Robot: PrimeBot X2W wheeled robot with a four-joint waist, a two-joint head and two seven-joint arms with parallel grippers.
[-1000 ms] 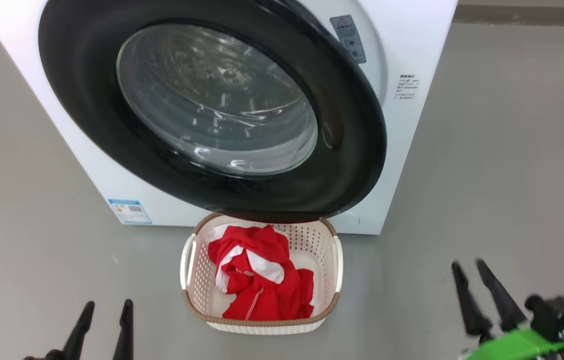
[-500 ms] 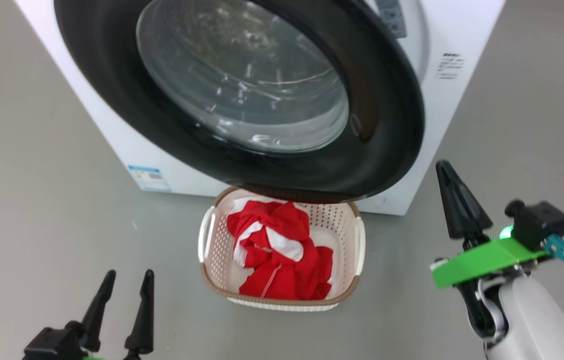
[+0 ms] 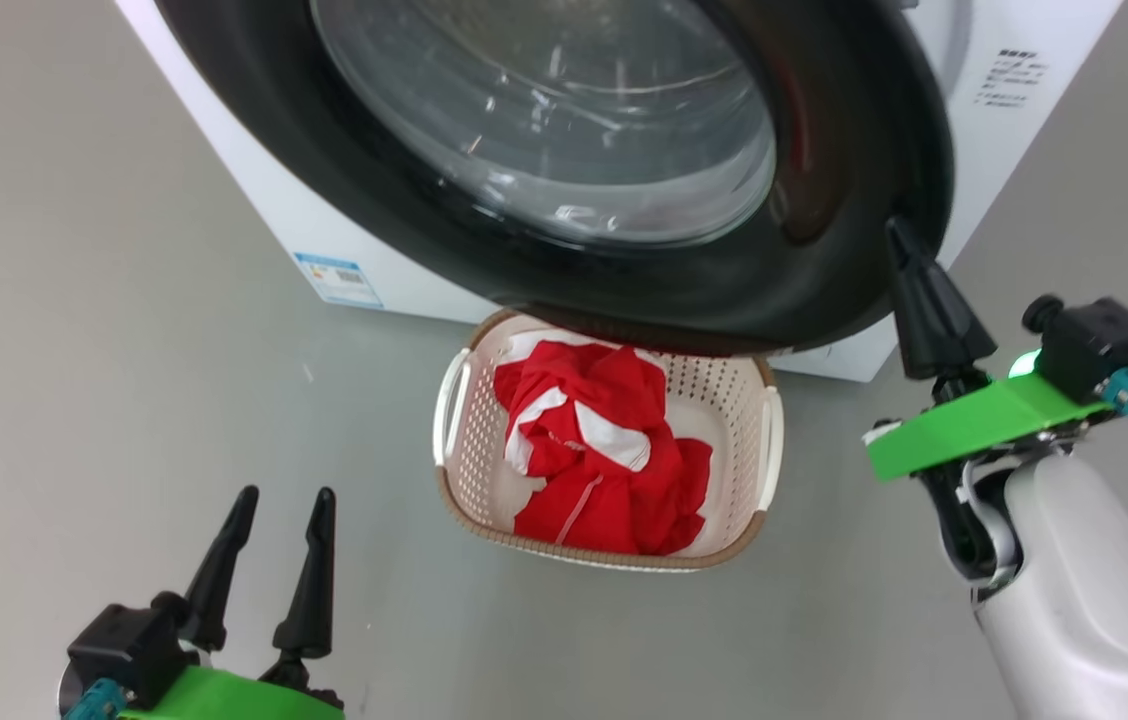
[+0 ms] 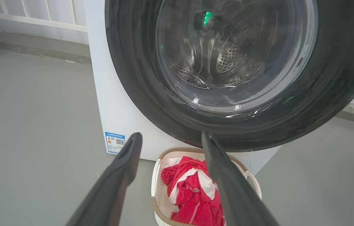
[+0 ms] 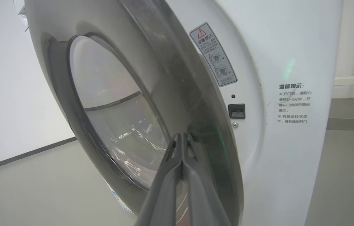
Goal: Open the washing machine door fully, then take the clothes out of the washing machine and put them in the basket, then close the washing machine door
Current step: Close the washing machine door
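The clothes (image 3: 604, 450) lie in the basket (image 3: 614, 560); only the closing is left. The right gripper (image 3: 897, 235), jaws pressed together, is at the edge of the half-open door (image 3: 624, 285) and must push it shut. The left gripper (image 3: 285, 497) is spread.

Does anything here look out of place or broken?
Nothing looks broken or spilled. The door stands ajar from the washing machine and overhangs the back of the basket. The red clothes lie bunched inside the basket.
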